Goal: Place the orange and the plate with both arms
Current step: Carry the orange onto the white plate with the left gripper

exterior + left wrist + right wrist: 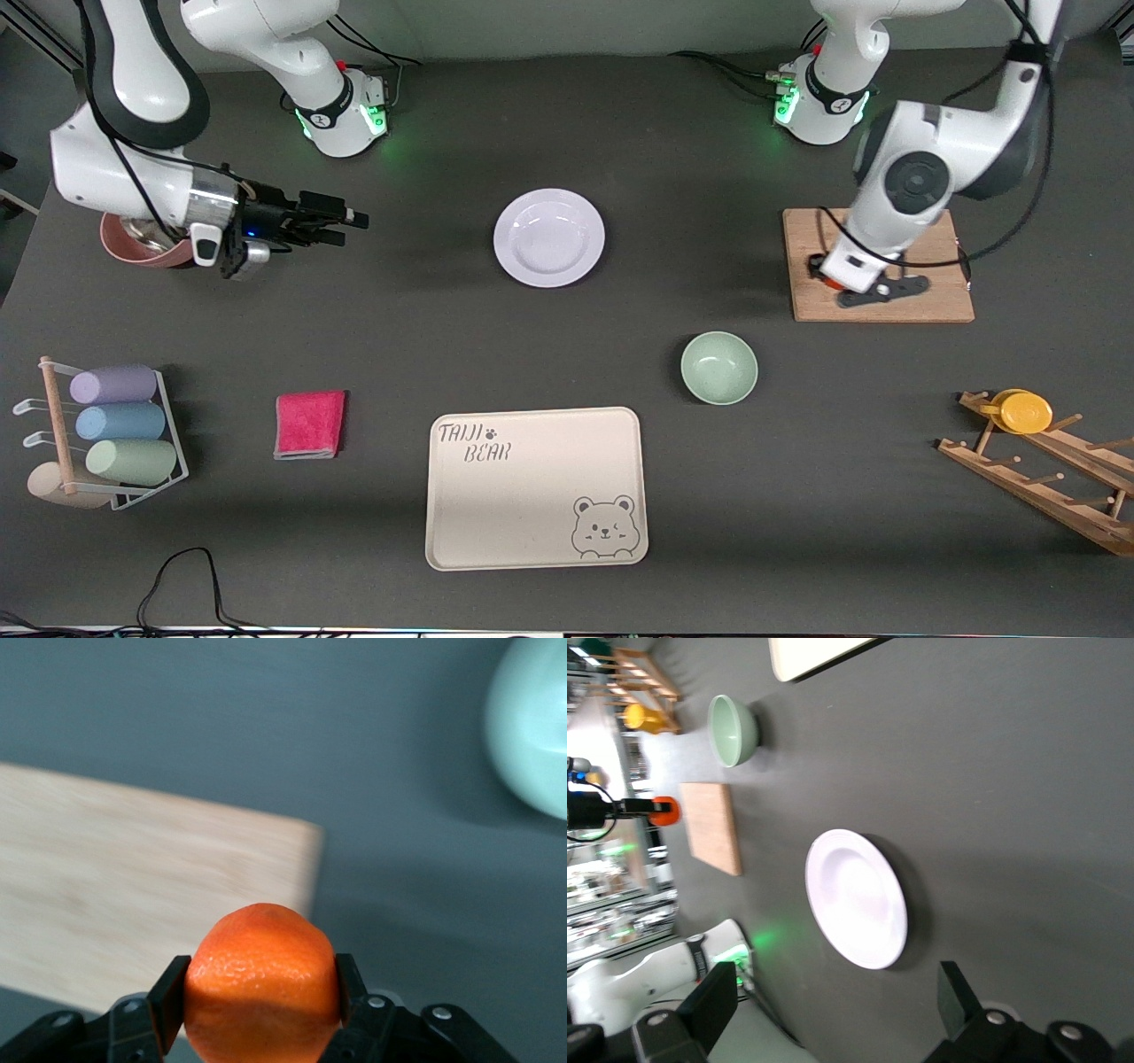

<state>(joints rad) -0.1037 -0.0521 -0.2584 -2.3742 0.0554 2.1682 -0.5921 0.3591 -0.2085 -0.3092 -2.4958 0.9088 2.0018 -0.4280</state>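
Note:
The orange (261,948) is a small bright fruit clamped between the fingers of my left gripper (261,985). In the front view the left gripper (837,288) holds the orange (826,283) high over the wooden board (921,301), at the board's edge toward the table's middle. The white plate (549,237) lies alone in the middle of the table, nearer to the bases than the tray. My right gripper (341,221) is open and empty, in the air toward the right arm's end of the table. Its wrist view shows the plate (857,899) ahead of the open gripper (833,997).
A pale-green bowl (718,368) stands between the board and the cream bear tray (532,532). A red cloth (309,424) and a cup rack (115,434) are at the right arm's end. A pink bowl (133,248) sits under the right arm. A wooden rack holds a yellow mug (1026,412).

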